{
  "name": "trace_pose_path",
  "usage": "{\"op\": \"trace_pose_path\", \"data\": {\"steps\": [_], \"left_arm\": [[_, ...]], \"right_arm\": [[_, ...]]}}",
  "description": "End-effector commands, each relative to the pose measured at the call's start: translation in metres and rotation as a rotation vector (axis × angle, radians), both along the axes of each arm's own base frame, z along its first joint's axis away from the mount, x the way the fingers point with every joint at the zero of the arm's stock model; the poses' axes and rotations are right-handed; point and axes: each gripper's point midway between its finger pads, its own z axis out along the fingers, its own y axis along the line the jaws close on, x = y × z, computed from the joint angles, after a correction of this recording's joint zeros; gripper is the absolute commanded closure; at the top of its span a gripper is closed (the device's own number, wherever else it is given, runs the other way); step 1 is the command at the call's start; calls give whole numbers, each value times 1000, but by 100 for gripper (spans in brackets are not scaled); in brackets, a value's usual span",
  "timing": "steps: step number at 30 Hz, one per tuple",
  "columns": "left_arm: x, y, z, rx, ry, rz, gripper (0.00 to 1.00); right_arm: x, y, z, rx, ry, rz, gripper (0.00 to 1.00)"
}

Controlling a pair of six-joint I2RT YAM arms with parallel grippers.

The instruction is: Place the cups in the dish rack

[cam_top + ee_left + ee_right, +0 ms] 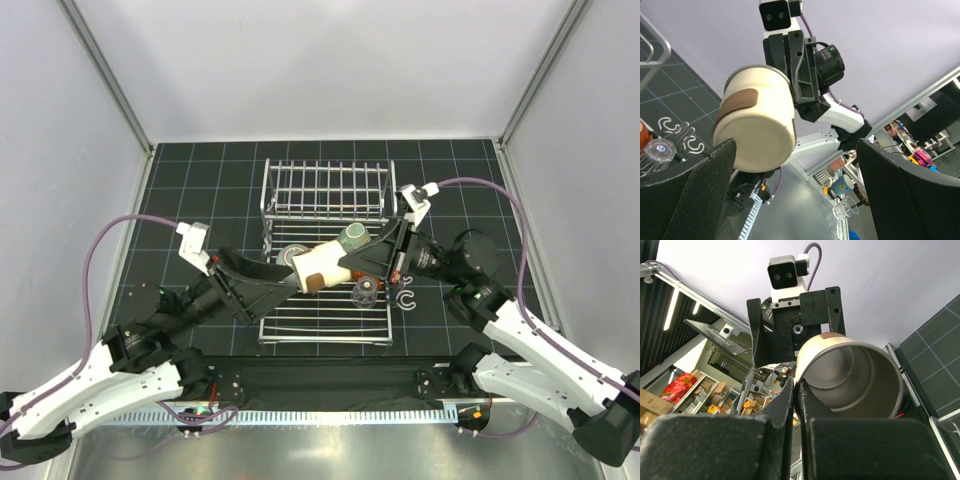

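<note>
The left gripper (pixel 283 277) has its jaws spread wide, one finger (pixel 700 195) to each side of the cream tumbler (pixel 322 268), and neither pad appears to touch it. The tumbler lies on its side in the air between the two grippers, base toward the left jaws and open mouth toward the right ones. The right gripper (pixel 796 390) is clamped on the tumbler's rim, its two fingers pressed almost together with the thin wall between them. Just below the right jaws a small clear glass (pixel 365 291) stands on the flat rods of the dish rack (pixel 320 322), and beside the glass, outside the rack, lie small white hooks (pixel 405 300). A sliver of orange-brown at the edge of the left wrist view may be the brown mug (pixel 643 136), but too little shows to be sure. Beyond the left jaws sits a pale grey-green mug (pixel 295 253), and beyond the right jaws a mint-green mug (pixel 352 237), both in the rack in front of its upright barred section.
</note>
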Motion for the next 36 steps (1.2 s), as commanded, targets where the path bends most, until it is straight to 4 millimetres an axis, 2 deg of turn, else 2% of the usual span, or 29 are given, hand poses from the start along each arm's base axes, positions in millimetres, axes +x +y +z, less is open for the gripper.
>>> {"op": "trace_pose_path", "data": {"steps": [1,6,14,21,36], "left_arm": [[1,-2,16,-36,-39,1,0],[0,-1,16,-36,-32,-1,0],[1,12,14,-27,-37,40,0],[4,0,9,-9,-4,22,0],[4,-6,10,-26,13,1,0]], "right_arm": [[-5,2,31,88,-104,-34,96],[-4,2,32,68,-121,-59,96],[-8,-10,34,29,-132,-112,96],[-14,-8,39,75,-126,-72,96],[-18,-1,40,93,-118,-46,96]]}}
